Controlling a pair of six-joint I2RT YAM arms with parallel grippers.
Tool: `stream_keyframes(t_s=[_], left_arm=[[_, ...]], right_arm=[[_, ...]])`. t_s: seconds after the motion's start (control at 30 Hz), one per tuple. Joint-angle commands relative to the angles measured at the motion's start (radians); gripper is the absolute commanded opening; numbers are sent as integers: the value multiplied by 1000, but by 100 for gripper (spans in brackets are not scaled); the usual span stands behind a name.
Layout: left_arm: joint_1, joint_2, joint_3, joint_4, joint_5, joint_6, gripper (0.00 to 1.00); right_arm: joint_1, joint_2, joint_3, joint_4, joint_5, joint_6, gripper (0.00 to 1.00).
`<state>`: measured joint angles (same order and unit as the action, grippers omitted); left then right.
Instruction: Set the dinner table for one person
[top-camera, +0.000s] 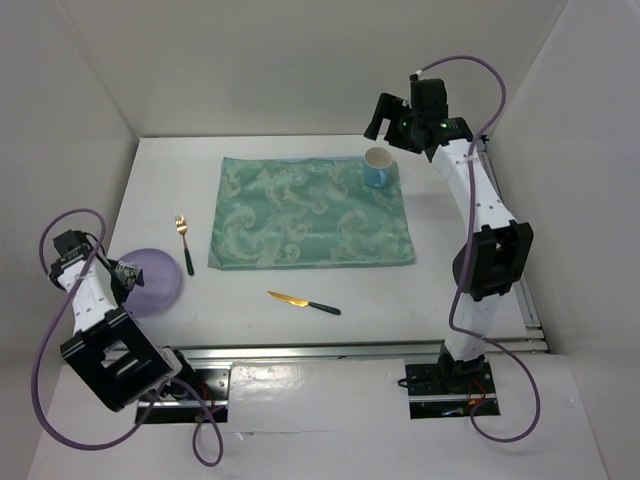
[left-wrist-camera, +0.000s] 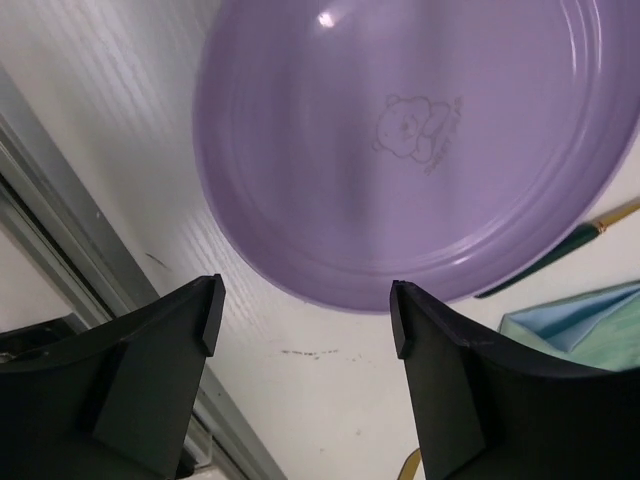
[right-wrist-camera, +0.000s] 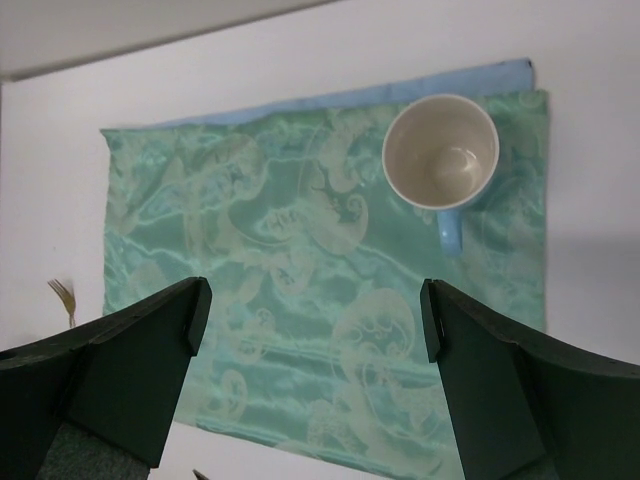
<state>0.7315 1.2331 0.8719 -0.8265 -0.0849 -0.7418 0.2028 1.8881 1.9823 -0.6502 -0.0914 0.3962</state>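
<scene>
Starting at the near edge, by the silver rail (top-camera: 330, 350), we find the left arm folded low at the near left corner of the tabletop (top-camera: 400, 300). Its wrist is turned toward the purple plate (left-wrist-camera: 400, 150). The left gripper (left-wrist-camera: 305, 310) has its jaws apart and holds nothing. In the wrist view the plate's near rim lies just ahead of the two fingertips and between them, and we cannot tell whether it touches either one.

We judge that fetching the plate is the step in hand. The next move calls for closing on that thin rim, lifting or sliding the plate clear, and carrying it right to the middle of the placemat (top-camera: 310, 212). The rim is shallow and smooth, so the grip could slip.

A little farther in, the knife (top-camera: 303, 302) lies on bare tabletop just in front of the placemat's near edge. The fork (top-camera: 184, 243) lies just beside the placemat's left edge, close to the plate. Neither seems placed for a setting yet.

Farther back, the teal placemat lies flat in the middle of the tabletop. The mug (right-wrist-camera: 440, 150) stands upright at its far right corner.

Farthest of all, the right arm reaches long from its base, with the elbow raised and the forearm running toward the far right corner. The right gripper (right-wrist-camera: 315, 305) hangs well above the placemat near the mug, jaws spread wide and holding nothing.
</scene>
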Motion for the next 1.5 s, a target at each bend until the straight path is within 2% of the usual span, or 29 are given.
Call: stream_keyframes(t_s=[0.0,0.23,0.4,0.63,0.87,1.03,1.07,1.17,1.2,1.3,1.47], left_arm=[[51,-15,-33,75,8,-31,84],[78,14,-88,151,25,-41,86],[78,91,-137,187,25,-111,84],[78,91,-189,248,-3,-133,83],[78,100,-218,282,7,-153,62],[78,100,-228,294,17,-163,57],[78,100,-228,294,17,-163,48],[78,86,-237,303,30,-163,31],[78,72,-237,303,30,-163,18],[78,46,-228,303,53,-153,0],[37,-41,-111,228,85,-148,0]], right_arm=[[29,3,-16,-9,-7,-22,99],[49,-40,-88,0,-7,-22,99],[58,-40,-108,-9,2,-22,99],[58,-58,-128,-19,21,-22,99],[58,-58,-128,-19,30,-22,99],[58,-58,-128,-28,39,-22,99],[58,-67,-128,-28,39,-22,99],[49,-67,-128,-37,39,-22,99],[49,-78,-128,-37,39,-22,99],[40,-78,-137,-37,39,-22,99],[31,-96,-137,-46,48,-22,99]])
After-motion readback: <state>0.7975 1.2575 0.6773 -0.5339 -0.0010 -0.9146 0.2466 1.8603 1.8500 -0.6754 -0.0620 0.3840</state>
